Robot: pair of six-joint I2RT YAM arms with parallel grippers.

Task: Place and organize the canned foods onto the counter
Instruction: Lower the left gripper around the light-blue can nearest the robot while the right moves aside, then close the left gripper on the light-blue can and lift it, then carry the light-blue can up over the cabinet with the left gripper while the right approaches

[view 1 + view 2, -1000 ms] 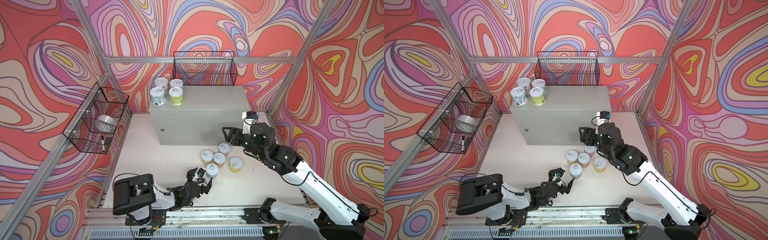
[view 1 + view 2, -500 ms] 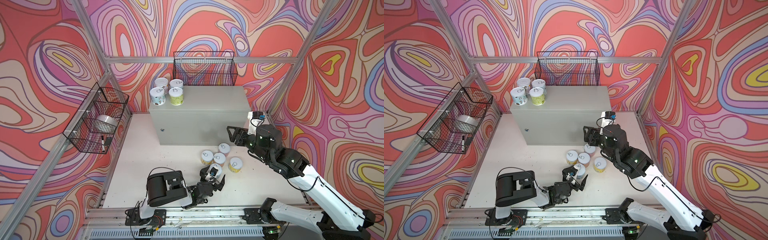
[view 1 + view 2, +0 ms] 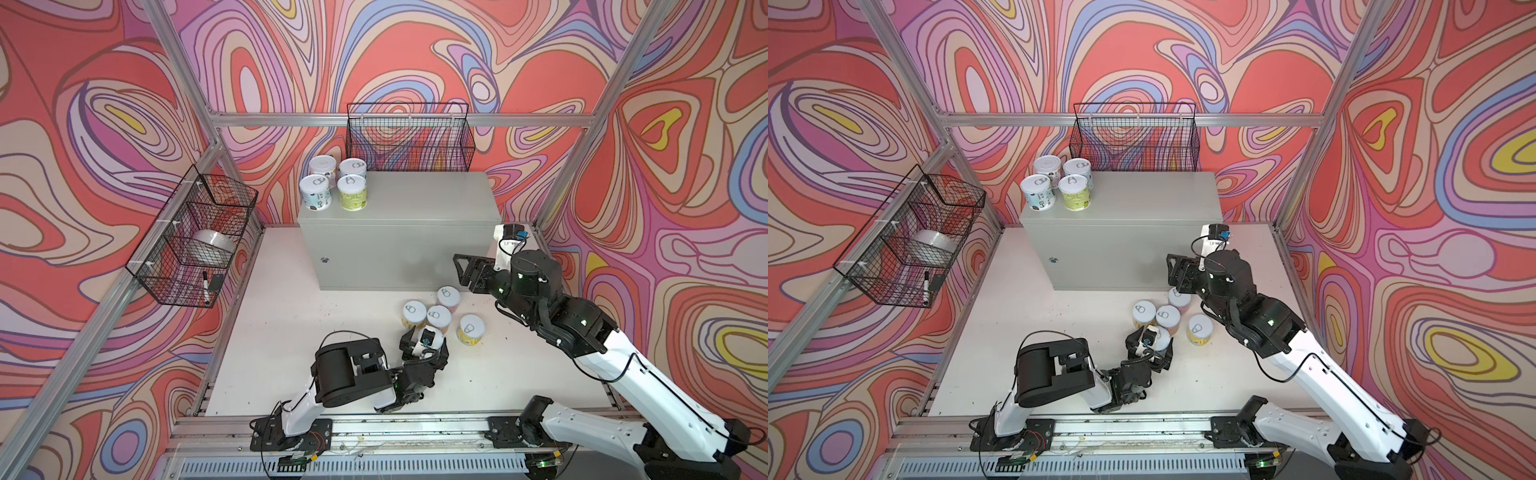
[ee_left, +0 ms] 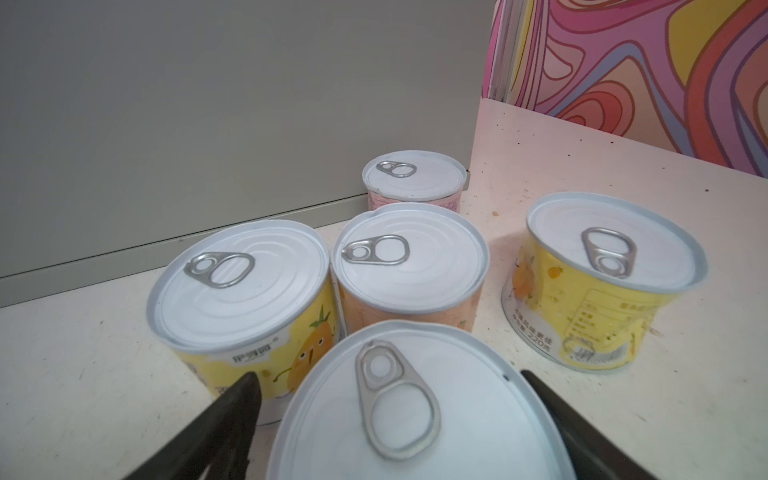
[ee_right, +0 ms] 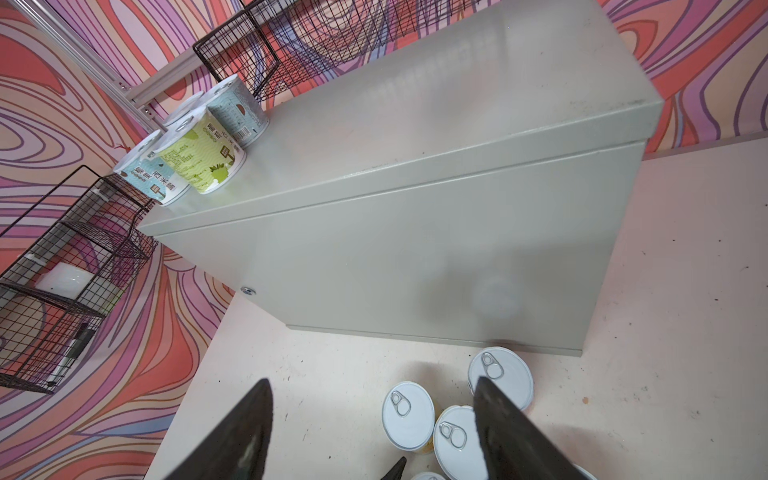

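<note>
We see the grey surface [image 3: 419, 195], a box-shaped cabinet, standing at 12 o'clock on the white surface [image 3: 291, 332]. Four cans [image 3: 351, 190] stand upright in a tight square at its 10 o'clock corner.

Five more stand upright on the white surface, at 5 o'clock from the cabinet's front. A pink can [image 4: 413, 176] is closest to the cabinet. An orange can [image 4: 409, 257] and a yellow can [image 4: 239, 282] sit close side by side. A second yellow can [image 4: 602, 257] stands apart at 3 o'clock of them, and the near can [image 4: 415, 419] is at 6 o'clock of the group.

Our left hand [image 3: 426, 341] reaches in low from 6 o'clock, its fingers [image 4: 232, 407] spread wide on either side of the near can. A gap shows at one finger; at the other we cannot tell whether it touches.

Our right hand [image 3: 460, 269] hovers at 1 o'clock of the group, before the cabinet's front, spread wide and holding nothing.
</note>
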